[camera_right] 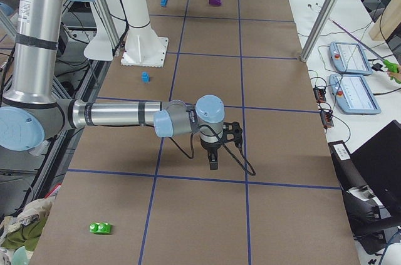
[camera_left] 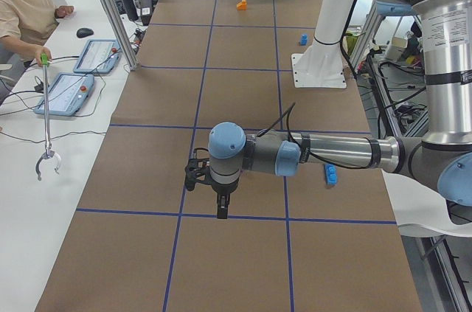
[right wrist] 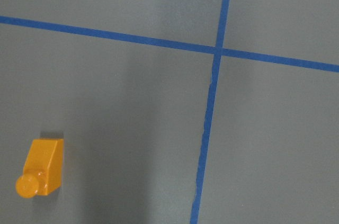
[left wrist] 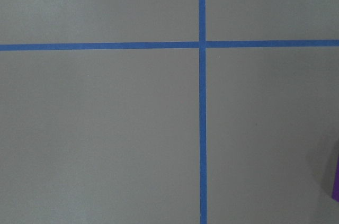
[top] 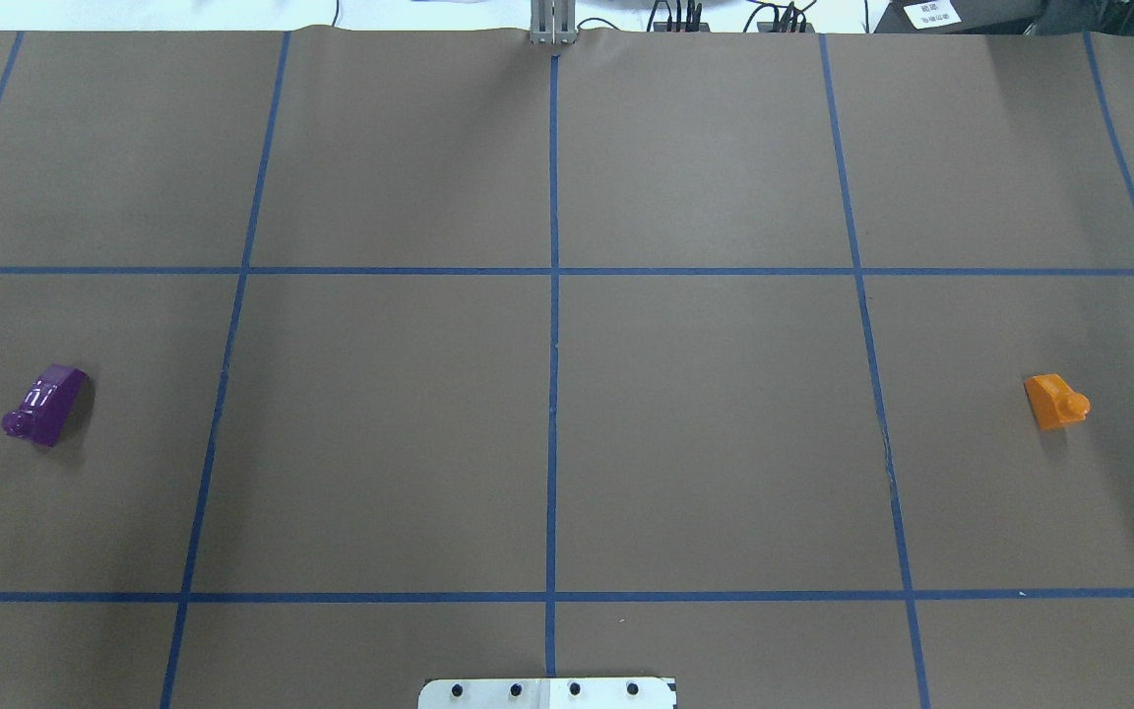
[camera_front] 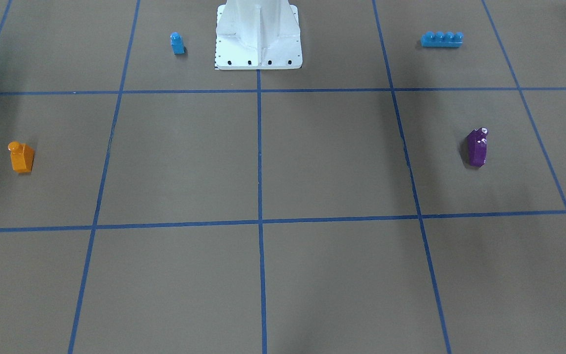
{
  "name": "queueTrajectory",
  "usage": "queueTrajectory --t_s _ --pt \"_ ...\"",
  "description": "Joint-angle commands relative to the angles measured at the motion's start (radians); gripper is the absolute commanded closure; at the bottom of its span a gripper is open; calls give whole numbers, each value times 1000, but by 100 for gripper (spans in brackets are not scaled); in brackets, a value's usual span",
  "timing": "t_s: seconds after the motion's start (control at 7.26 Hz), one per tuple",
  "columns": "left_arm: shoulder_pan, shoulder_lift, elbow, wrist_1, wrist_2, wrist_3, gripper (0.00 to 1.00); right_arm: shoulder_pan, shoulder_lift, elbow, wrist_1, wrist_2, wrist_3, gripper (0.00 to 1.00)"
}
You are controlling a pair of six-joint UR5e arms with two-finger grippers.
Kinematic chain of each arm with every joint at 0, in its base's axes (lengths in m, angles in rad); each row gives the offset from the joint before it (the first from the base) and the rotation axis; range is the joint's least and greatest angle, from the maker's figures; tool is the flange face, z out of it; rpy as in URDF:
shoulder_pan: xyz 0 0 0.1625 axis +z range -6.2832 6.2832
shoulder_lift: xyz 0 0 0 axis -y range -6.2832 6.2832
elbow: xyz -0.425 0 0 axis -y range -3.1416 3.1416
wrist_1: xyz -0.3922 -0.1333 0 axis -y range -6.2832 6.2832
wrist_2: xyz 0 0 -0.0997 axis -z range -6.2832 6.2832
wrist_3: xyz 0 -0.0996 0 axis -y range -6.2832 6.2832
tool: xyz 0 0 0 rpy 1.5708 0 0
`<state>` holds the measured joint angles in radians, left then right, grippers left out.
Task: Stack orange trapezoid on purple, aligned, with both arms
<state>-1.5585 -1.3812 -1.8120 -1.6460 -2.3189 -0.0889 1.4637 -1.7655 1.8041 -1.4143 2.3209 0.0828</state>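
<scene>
The orange trapezoid [camera_front: 21, 157] stands upright on the brown table, far on the robot's right [top: 1055, 401]. It also shows in the right wrist view [right wrist: 41, 167] at lower left. The purple block [camera_front: 477, 146] lies far on the robot's left [top: 43, 404], apparently tipped over; a sliver shows at the left wrist view's right edge [left wrist: 336, 181]. The left gripper [camera_left: 221, 209] hangs over the table, fingers down, seen only in the exterior left view. The right gripper [camera_right: 213, 163] hangs likewise, seen in the exterior right view and at the top edge of the exterior left view. I cannot tell whether either is open or shut.
A small blue single-stud block [camera_front: 177, 43] and a long blue brick [camera_front: 441, 39] sit near the white robot base [camera_front: 258, 34]. A green block [camera_right: 100, 228] lies at the table's right end. An operator with a grabber [camera_left: 46, 120] sits beside the table.
</scene>
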Motion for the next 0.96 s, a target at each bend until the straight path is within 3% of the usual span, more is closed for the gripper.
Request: queueTrajectory --t_s 0.0,0.55,0.69,0.83 --pt "0 2 -27 6 -7 -11 0 -2 -3 -2 0 29 0 0" --pt "14 18 -17 -5 -52 0 0 -2 -3 -3 0 32 0 0" --pt "78 18 -17 -32 -130 -8 0 -2 -3 -3 0 32 0 0" --pt "185 5 -17 -52 -135 -62 0 -5 -3 -3 0 32 0 0"
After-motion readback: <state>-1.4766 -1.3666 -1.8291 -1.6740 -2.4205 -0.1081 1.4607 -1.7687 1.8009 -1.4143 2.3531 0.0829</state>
